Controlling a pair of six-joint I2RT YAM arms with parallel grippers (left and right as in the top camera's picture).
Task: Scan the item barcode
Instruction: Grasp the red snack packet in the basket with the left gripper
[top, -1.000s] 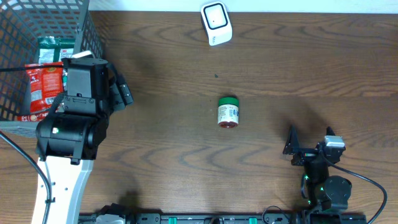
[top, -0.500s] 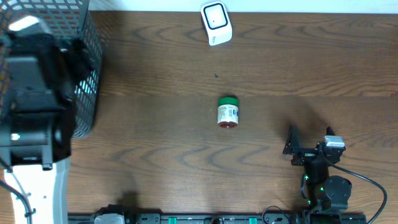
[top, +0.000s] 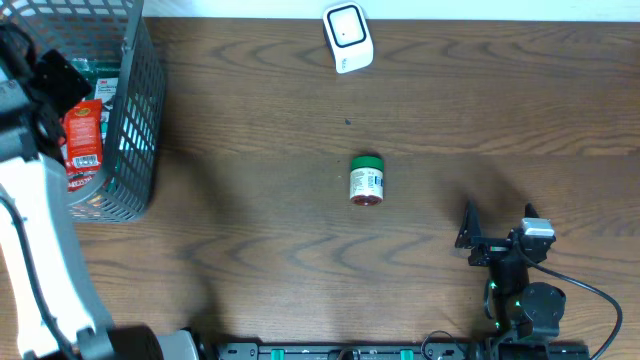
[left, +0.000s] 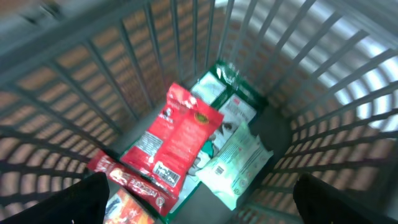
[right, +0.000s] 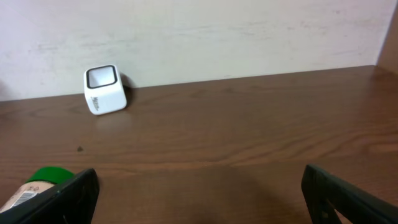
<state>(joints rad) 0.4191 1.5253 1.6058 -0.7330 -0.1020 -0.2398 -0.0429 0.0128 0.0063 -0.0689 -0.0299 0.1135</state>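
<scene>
My left gripper (left: 199, 190) hangs open above the inside of the grey wire basket (top: 128, 120), nothing between its fingers. Below it lie a red snack packet (left: 181, 142), a pale green-and-white packet (left: 241, 158) and a red stick pack (left: 127, 179). In the overhead view the left gripper (top: 45, 85) is over the basket's left part. A small jar with a green lid (top: 367, 181) lies on its side mid-table. The white barcode scanner (top: 347, 37) stands at the far edge. My right gripper (top: 497, 238) rests open near the front right, far from the jar (right: 37, 183).
The table is dark wood. The basket's wire walls (left: 348, 93) rise on all sides of the packets. A pale wall runs behind the scanner (right: 104, 90). My left arm's white link (top: 40, 240) stretches along the table's left edge.
My left arm has swung from in front of the basket to the far left and over it, uncovering the basket and its packets. The right arm and the jar have not moved.
</scene>
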